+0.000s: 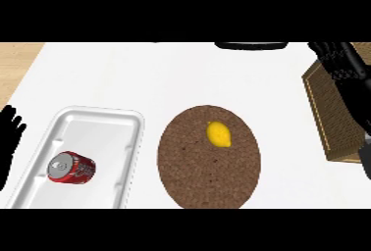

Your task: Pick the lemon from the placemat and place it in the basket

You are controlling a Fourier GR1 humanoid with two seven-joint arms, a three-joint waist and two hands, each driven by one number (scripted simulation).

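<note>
Right hand [339, 60] is hovering over the basket [328, 117], upper right, fingers seemingly released; a glancing reach risks rolling the lemon [219, 134] off the placemat [210, 179].

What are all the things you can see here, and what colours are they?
lemon: one, yellow, on the placemat
placemat: one, brown, round, middle of the counter
basket: one, tan, at the counter's right edge
tray: one, white, left of the placemat
can: one, red with a silver top, lying in the tray
dark object: one, black, top edge, too cut off to name
counter: one, white
left hand: one, black, resting at the left edge
right hand: one, black, over the basket's far end
</note>
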